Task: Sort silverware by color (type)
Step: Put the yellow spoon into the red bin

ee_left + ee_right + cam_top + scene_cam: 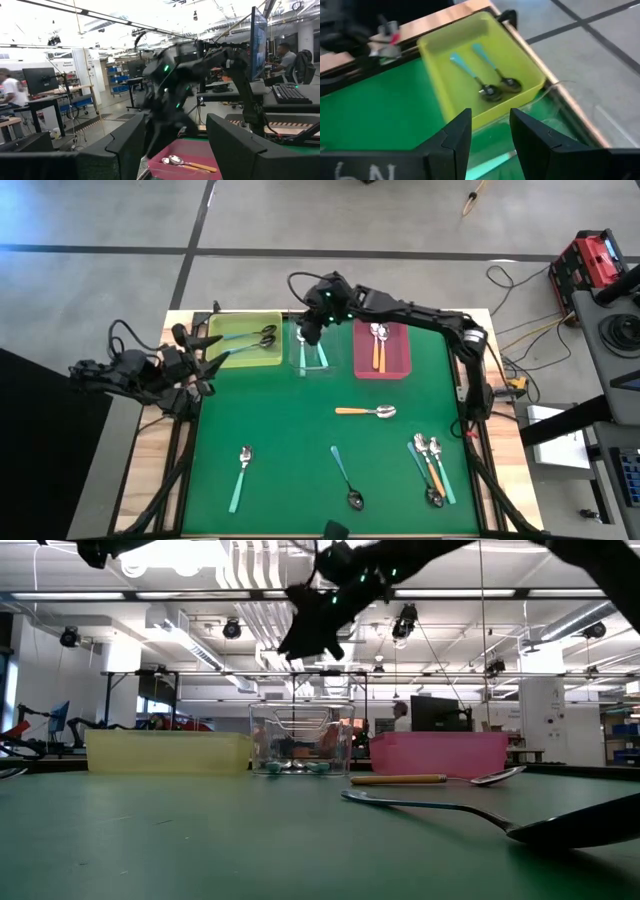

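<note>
Sorting stage with three bins along the far edge of the green table [270, 440]. The right gripper [311, 332] hangs above the clear bin [298, 360] in the middle; its fingers [455, 137] stand apart with nothing between them. A teal spoon [322, 354] lies in that bin, directly beneath it. The yellow bin [222, 330] on the left holds two dark-bowled teal spoons [485, 77]; the pink bin [395, 365] on the right holds orange-handled spoons [377, 340].

Unsorted silverware lies toward the near side: an orange spoon [366, 412] crosswise at centre, a teal spoon [240, 477] near left, a dark-bowled spoon [346, 479] near centre, and a cluster [430, 465] near right. The orange spoon is the closest piece to the right gripper, its long axis running left to right.

The left gripper [205, 340] waits at the table's far-left corner, fingers parted and empty, far from every loose spoon.
</note>
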Robot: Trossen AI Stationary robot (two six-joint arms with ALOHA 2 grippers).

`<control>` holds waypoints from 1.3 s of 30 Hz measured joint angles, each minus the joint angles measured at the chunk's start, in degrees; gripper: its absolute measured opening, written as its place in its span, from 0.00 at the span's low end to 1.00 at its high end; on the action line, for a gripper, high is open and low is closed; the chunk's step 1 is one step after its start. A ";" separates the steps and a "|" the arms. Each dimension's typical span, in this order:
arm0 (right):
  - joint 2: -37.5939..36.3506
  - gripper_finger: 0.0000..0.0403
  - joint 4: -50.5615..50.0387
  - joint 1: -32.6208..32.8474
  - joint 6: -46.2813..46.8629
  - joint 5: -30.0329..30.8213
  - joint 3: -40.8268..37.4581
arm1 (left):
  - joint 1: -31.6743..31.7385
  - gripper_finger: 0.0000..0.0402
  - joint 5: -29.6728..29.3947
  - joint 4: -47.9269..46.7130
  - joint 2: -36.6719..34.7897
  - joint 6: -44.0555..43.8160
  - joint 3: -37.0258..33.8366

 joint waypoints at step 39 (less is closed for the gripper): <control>-6.55 0.17 -51.99 32.48 18.34 4.44 -4.59 | -0.02 0.48 11.54 14.57 13.74 -8.87 0.00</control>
